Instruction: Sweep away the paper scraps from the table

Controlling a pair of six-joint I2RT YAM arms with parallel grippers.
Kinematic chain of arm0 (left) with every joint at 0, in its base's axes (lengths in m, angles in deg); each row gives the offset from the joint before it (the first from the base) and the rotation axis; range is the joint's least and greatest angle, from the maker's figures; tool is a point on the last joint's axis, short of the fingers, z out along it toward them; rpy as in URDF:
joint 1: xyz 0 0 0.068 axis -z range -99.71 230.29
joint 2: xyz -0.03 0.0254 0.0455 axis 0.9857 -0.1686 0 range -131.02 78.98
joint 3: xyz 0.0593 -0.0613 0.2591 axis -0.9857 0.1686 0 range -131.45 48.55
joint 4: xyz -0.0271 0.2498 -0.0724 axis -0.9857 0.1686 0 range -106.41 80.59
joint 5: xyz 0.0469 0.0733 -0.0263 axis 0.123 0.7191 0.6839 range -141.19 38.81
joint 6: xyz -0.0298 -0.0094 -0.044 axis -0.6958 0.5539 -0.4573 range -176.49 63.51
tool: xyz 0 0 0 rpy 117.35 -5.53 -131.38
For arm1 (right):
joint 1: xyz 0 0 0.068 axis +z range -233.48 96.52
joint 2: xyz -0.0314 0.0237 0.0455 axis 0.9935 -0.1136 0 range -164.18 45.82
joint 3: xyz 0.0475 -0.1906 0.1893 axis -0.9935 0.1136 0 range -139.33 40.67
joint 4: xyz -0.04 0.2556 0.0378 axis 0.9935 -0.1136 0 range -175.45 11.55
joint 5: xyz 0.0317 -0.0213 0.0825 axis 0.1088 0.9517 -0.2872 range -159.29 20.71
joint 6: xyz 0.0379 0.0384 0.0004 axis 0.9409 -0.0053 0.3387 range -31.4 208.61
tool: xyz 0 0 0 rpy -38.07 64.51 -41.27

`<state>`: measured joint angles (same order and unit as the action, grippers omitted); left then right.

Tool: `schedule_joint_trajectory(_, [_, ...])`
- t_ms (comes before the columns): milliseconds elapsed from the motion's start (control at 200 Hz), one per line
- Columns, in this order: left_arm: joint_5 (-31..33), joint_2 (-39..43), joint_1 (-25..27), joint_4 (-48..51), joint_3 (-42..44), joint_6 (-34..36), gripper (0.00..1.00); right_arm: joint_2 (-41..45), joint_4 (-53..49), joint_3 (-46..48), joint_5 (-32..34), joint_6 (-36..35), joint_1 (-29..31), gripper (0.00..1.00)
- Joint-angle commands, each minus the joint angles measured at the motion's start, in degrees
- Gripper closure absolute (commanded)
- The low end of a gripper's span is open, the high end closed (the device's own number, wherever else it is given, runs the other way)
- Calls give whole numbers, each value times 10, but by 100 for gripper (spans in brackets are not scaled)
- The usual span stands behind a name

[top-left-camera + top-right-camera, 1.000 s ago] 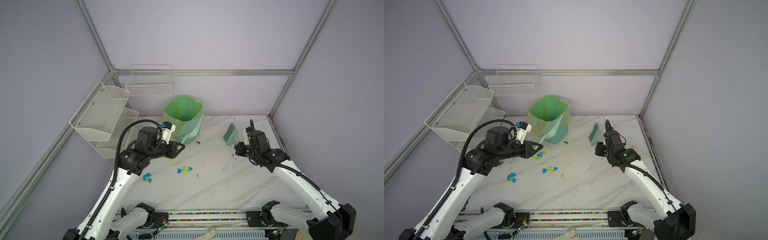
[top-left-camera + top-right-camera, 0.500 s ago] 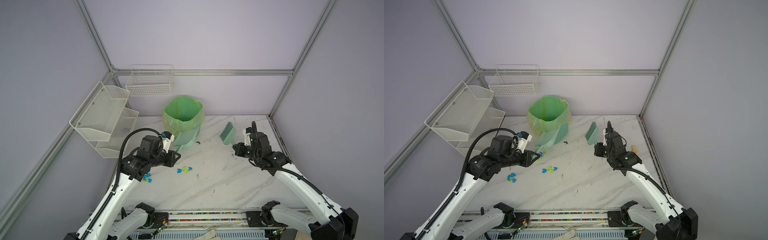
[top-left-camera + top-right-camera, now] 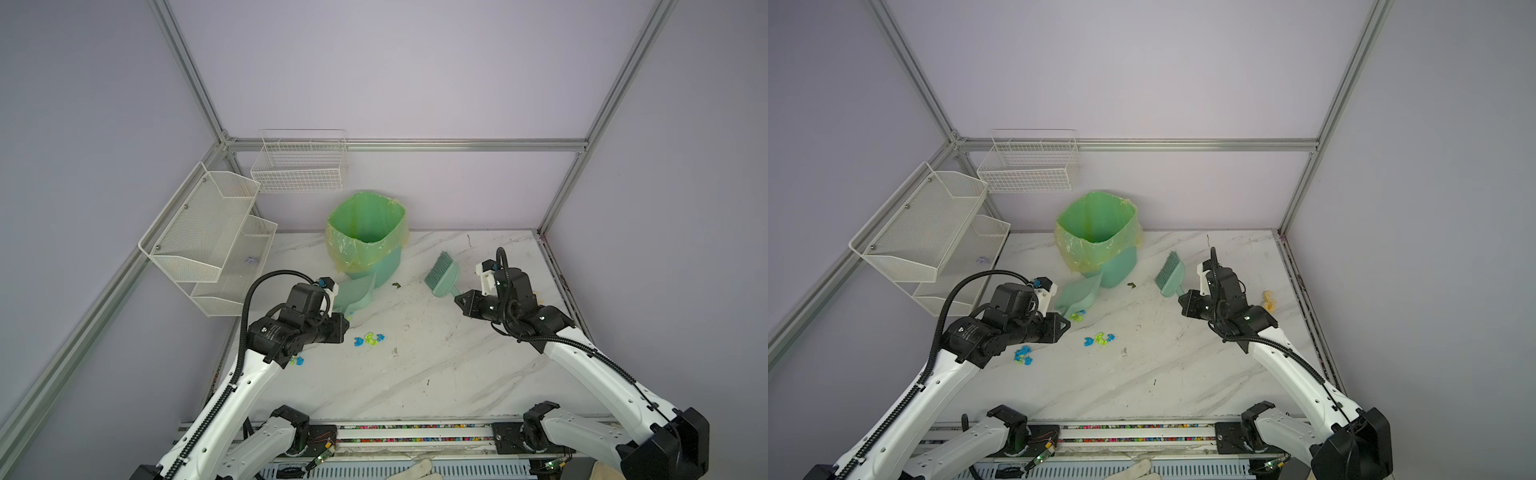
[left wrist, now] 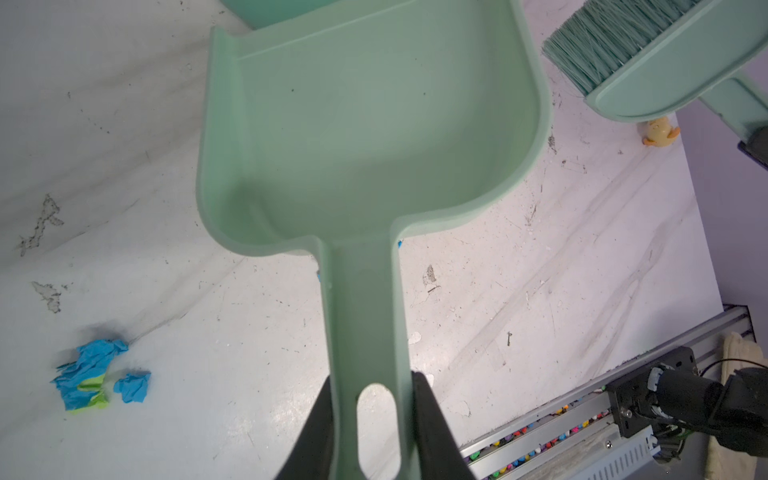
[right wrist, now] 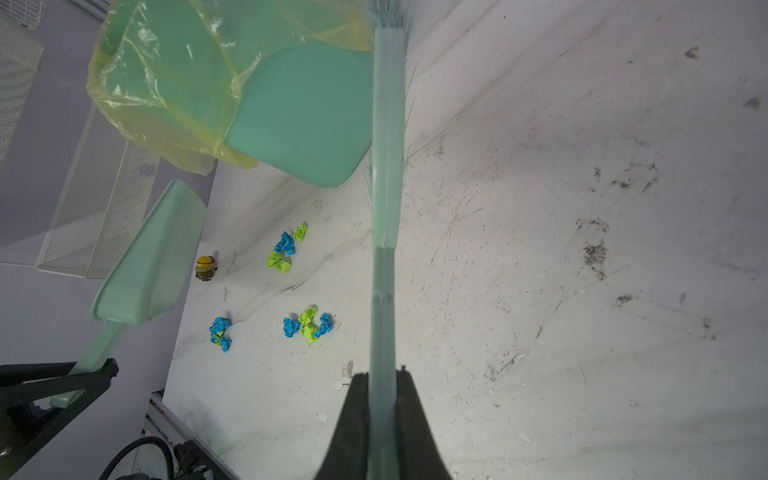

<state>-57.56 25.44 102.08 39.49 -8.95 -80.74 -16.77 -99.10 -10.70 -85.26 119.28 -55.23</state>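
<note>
The dustpan (image 4: 365, 124) is clamped by the end of its handle in the left end effector (image 4: 373, 386), so that the open pan is carried out in front. It is held just before the bin (image 3: 1121, 266), with its lip turned towards the far edge of the tabletop (image 3: 1183, 374). The brush (image 3: 442, 274) is likewise gripped at the tip of its handle by the right end effector (image 5: 382, 376), which is shut tight on it. Its bristles are pointed at the far edge and are apparently lifted clear of the surface, so no stroke is judged to be under way.

The paper scraps (image 5: 307, 326) are seen in three small blue-and-green clusters on the left half of the tabletop, between the bin and the near edge. One cluster is found just beside the dustpan's heel.

Nothing is seen in the pan. The bin, lined with a green bag (image 3: 1077, 249), is stood at the far edge, and no scraps can be made out in the part of its inside that is shown. All the scraps are therefore judged yet to be gathered.
</note>
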Motion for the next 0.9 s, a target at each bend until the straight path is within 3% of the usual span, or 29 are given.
schedule_joint_trajectory(0, [30,7,3,-9,18,-36,100,-7,47,8,-16,39,33,100])
schedule_joint_trajectory(240, [64,2,3,-7,21,-44,100,-51,63,-5,-24,90,110,100])
schedule_joint_trajectory(510, [67,-8,3,0,21,-37,100,-96,151,20,-10,150,198,100])
schedule_joint_trajectory(660, [69,-3,3,3,22,-33,100,-156,151,-17,35,149,280,100])
schedule_joint_trajectory(895, [68,18,3,8,24,-39,100,-241,179,-61,37,158,343,100])
